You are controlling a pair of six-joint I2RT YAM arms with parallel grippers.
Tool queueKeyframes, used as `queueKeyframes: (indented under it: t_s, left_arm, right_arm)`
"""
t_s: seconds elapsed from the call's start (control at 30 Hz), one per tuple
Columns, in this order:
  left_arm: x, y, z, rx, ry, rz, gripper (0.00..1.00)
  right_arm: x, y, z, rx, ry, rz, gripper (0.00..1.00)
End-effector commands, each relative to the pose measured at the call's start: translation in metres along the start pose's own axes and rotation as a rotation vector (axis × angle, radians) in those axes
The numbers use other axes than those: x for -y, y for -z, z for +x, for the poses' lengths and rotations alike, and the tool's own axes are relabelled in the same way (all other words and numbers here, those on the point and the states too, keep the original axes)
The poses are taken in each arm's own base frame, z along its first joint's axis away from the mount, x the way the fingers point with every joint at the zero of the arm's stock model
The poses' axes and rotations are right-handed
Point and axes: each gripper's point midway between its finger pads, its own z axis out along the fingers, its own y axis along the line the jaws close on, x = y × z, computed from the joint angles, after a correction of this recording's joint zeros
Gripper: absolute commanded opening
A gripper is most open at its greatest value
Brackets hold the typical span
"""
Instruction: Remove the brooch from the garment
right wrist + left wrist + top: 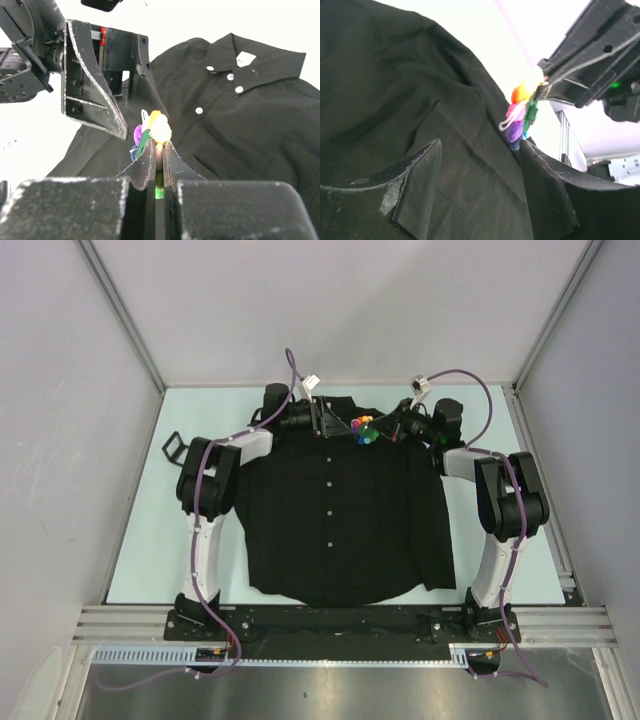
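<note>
The black garment point(340, 520) lies flat on the table with its collar at the far side. The rainbow brooch point(364, 429) is held up near the collar, right of the button row. My right gripper point(383, 428) is shut on the brooch point(156, 129), its fingers point(145, 160) pinching it edge-on. My left gripper point(325, 423) is open, just left of the brooch, with its fingers point(417, 185) spread over the shirt cloth point(395, 90). In the left wrist view the brooch point(521, 114) is held in the air, clear of the cloth. It is no longer pinned.
The pale table point(140, 530) is boxed in by grey walls and metal posts. A row of small white buttons point(330, 511) runs down the shirt front. A black handle-like part point(175, 447) sits by the left arm's elbow.
</note>
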Motion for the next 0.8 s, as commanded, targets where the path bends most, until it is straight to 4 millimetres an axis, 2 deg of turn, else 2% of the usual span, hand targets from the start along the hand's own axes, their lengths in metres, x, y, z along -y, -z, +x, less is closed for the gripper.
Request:
queueKeyframes:
  t_s: [0.0,0.17,0.27,0.4,0.53,0.6,0.7,0.77]
  left_arm:
    - [0.043,-0.008,-0.014,0.004,-0.113,0.146,0.69]
    - [0.053,-0.006,-0.012,0.014,-0.121,0.184,0.68]
    - [0.061,-0.009,-0.013,0.024,-0.117,0.237,0.63]
    - [0.060,-0.010,-0.012,0.020,-0.096,0.248,0.58]
    - [0.068,-0.008,-0.013,0.022,-0.122,0.263,0.65]
    - [0.063,-0.009,-0.013,0.031,-0.129,0.231,0.65]
    - [0.063,-0.011,-0.013,0.033,-0.136,0.222,0.56]
    - [0.064,-0.013,-0.013,0.031,-0.127,0.233,0.54]
  right_arm:
    - [-0.009,0.001,-0.013,0.043,0.048,-0.056,0.00]
    - [-0.009,0.003,-0.011,0.047,0.049,-0.069,0.00]
    - [-0.011,0.002,-0.011,0.050,0.053,-0.086,0.00]
    - [-0.012,0.003,-0.011,0.052,0.047,-0.100,0.00]
    - [-0.010,0.002,-0.009,0.050,0.039,-0.096,0.00]
    - [-0.011,0.002,-0.009,0.053,0.037,-0.099,0.00]
    - [-0.016,0.001,-0.010,0.058,0.037,-0.117,0.00]
    - [-0.016,0.000,-0.010,0.057,0.045,-0.116,0.00]
